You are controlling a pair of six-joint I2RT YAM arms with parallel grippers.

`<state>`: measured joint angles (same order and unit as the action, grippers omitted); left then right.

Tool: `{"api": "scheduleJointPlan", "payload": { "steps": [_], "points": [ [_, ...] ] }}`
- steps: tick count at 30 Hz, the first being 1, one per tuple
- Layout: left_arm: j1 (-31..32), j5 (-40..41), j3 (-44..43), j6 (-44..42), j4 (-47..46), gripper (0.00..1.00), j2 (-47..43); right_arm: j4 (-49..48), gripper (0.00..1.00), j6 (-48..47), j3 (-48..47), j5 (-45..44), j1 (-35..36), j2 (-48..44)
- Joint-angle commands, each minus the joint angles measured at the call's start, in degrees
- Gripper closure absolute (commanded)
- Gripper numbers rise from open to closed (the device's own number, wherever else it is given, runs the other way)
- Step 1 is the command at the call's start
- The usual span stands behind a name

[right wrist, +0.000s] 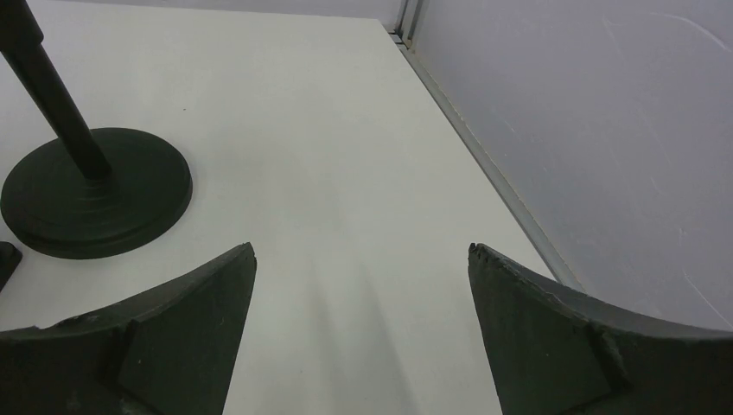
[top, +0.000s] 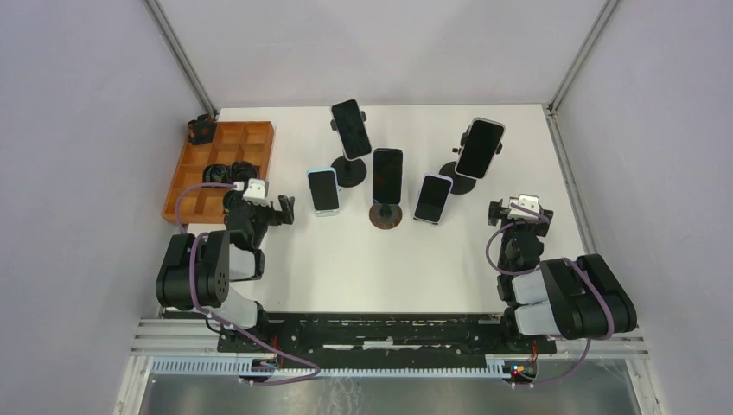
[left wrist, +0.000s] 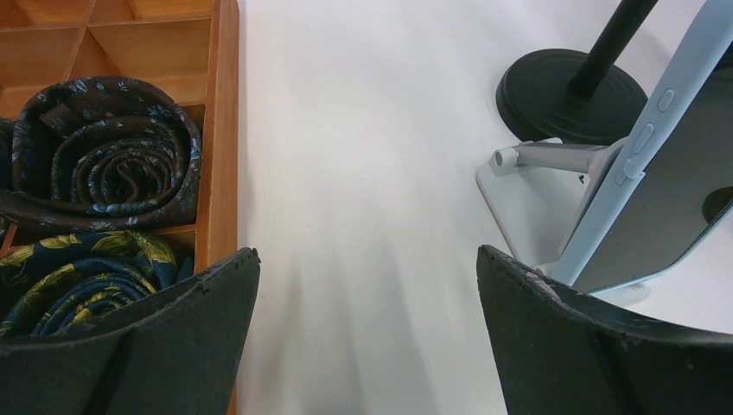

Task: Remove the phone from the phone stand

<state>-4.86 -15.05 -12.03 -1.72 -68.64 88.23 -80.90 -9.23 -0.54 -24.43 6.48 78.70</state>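
Several phones stand on stands across the table's middle. A light-blue phone [top: 324, 189] leans on a white stand at the left; it also shows in the left wrist view [left wrist: 666, 181] on its stand [left wrist: 519, 194]. Other phones [top: 387, 175] [top: 433, 198] sit on low stands, and two [top: 351, 129] [top: 480, 148] are on black pole stands. My left gripper [top: 259, 201] [left wrist: 367, 268] is open and empty over bare table, left of the light-blue phone. My right gripper [top: 519, 210] [right wrist: 361, 259] is open and empty, right of the black stand base [right wrist: 95, 192].
A wooden compartment tray [top: 197, 177] with rolled ties [left wrist: 108, 160] lies at the table's left, close beside my left gripper. The enclosure wall [right wrist: 588, 112] and its rail run along the table's right edge near my right gripper.
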Motion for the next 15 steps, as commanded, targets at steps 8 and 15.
{"api": "scheduleJointPlan", "payload": {
  "steps": [8,15],
  "points": [
    [0.41,-0.69,-0.56,1.23,-2.3,0.0,0.24,-1.49,0.02,0.74,6.69,0.24,-0.16,-0.62],
    [0.09,-0.26,-0.34,1.41,0.09,0.0,-2.9,-0.86,0.02,1.88,7.02,-1.74,-0.24,-1.99]
  ]
}}
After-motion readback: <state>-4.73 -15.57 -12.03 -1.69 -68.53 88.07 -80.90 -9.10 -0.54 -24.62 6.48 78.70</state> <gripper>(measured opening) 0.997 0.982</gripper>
